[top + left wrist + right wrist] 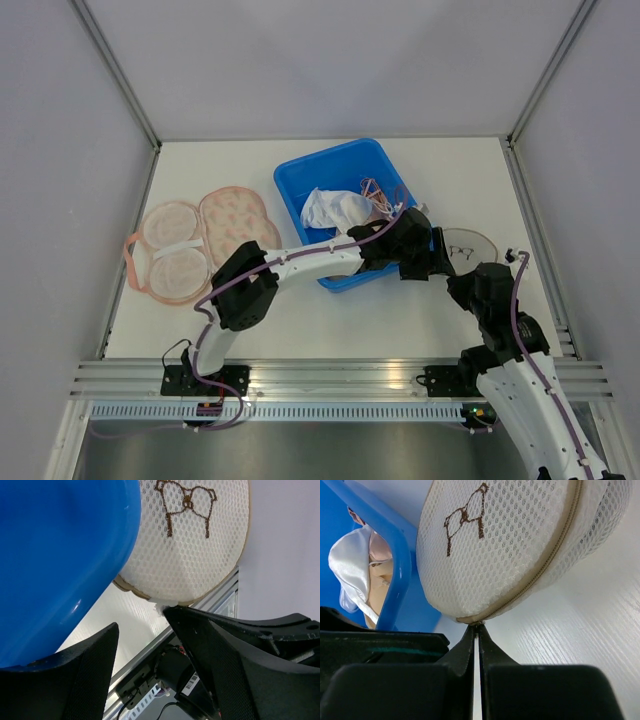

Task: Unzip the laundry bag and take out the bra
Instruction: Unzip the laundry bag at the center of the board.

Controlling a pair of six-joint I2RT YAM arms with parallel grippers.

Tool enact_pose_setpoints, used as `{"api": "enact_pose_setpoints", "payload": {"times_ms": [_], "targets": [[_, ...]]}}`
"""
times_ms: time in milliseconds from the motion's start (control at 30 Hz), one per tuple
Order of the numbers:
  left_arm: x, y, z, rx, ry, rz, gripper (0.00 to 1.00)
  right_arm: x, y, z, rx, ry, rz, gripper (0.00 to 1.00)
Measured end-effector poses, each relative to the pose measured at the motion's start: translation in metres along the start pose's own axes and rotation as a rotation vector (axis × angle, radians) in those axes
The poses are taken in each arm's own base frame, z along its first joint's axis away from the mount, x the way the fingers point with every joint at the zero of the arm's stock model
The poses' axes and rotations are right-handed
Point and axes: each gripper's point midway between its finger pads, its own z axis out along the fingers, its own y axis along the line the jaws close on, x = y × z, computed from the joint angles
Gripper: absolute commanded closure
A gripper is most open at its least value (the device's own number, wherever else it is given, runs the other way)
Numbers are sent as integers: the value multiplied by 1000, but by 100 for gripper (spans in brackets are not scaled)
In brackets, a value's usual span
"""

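The laundry bag [470, 243] is a round white mesh case with a brown glasses motif, held up off the table right of the blue bin; it also fills the left wrist view [192, 545] and the right wrist view [495, 550]. Its beige zipper [555, 550] runs round the rim and looks closed. My right gripper [478, 628] is shut on the zipper pull at the bag's near edge. My left gripper [140, 622] stands open beside the bag, and its right finger [200, 645] is clear of the rim. The bra is hidden.
The blue bin [300, 178] sits mid-table, with white satin cloth [328, 208] and pinkish straps inside. A pink patterned bag [200, 240] lies opened flat at the left. The table's white top is under my left gripper.
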Motion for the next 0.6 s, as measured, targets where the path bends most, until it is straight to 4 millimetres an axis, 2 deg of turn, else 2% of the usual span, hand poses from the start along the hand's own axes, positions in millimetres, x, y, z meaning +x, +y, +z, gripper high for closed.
{"api": "enact_pose_setpoints", "payload": {"times_ms": [167, 267, 300, 367, 400, 567, 600], "targets": [[-3, -4, 8, 9, 1, -10, 31, 0, 1, -4, -20, -2, -1, 100], [-4, -9, 11, 24, 9, -12, 40, 1, 0, -7, -23, 1, -1, 100], [-4, -10, 12, 28, 12, -12, 49, 1, 0, -7, -24, 1, -2, 100], [-5, -15, 14, 44, 15, -13, 59, 1, -1, -8, -22, 2, -4, 100], [-4, -15, 15, 49, 18, -14, 71, 2, -1, -8, -20, 2, -5, 100], [-3, -22, 22, 88, 37, -13, 97, 1, -6, -8, 4, -4, -10, 100], [-3, -24, 25, 96, 41, -12, 98, 0, -7, -8, 10, -8, -10, 100]]}}
